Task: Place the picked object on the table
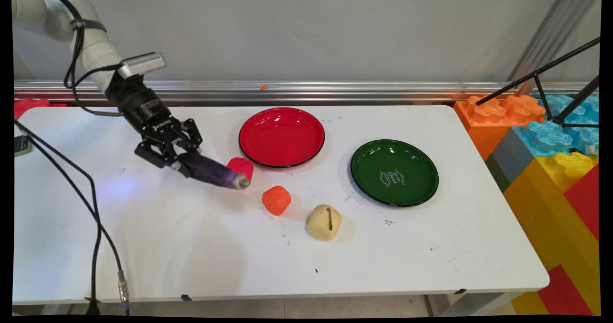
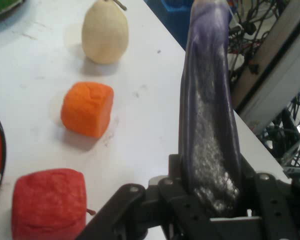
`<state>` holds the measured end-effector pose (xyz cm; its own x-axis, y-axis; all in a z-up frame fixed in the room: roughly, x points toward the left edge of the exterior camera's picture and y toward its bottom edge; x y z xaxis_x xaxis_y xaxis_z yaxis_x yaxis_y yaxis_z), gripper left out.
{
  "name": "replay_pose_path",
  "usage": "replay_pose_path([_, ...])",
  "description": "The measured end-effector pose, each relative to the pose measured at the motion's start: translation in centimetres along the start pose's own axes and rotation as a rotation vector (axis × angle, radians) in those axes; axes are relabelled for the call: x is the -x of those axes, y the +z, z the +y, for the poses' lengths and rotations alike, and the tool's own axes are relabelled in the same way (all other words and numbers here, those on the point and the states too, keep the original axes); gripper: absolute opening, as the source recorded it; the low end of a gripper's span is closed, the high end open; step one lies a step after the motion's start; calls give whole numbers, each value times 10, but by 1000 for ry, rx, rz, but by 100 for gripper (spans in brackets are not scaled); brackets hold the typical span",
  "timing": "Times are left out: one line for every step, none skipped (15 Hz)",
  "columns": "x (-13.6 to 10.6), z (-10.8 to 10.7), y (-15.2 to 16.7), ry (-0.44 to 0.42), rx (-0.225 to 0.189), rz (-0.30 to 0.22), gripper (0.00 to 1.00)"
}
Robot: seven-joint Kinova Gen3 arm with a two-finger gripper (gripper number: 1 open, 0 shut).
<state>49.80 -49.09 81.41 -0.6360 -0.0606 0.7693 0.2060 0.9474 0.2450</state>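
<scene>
The eggplant point(image 1: 214, 171) is long, dark purple and glossy, with a green stem tip and a scuffed, pale patch along its skin near the held end. It is clamped at its blunt end between the fingers of the gripper point(image 1: 181, 164), raised above the table point(image 1: 191, 246) left of centre, its tip in front of a red block point(image 1: 241, 168). The arm slants down from upper left. An orange block point(image 1: 276, 200) and a cream pear point(image 1: 324, 222), both matte and soft-looking, lie nearby. A red plate point(image 1: 281, 137) and a green plate point(image 1: 394, 172), shiny enamel, sit beyond.
</scene>
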Motion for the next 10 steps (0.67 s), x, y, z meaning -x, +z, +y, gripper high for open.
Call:
replay_pose_path([4, 2, 1, -3, 5, -6, 0])
replay_pose_path([7, 4, 2, -4, 8, -10, 0])
replay_pose_path([11, 5, 2, -6, 11, -15, 0])
replay_pose_path([14, 6, 3, -7, 14, -19, 0])
replay_pose_path([18, 8, 4, -10, 18, -26, 0])
replay_pose_path([23, 10, 5, -13, 22, -33, 0])
replay_pose_path([26, 10, 5, -14, 24, -38, 0])
replay_pose_path([28, 11, 6, -15, 26, -41, 0])
replay_pose_path([30, 11, 7, -15, 28, -45, 0])
replay_pose_path([33, 12, 8, -16, 30, -50, 0])
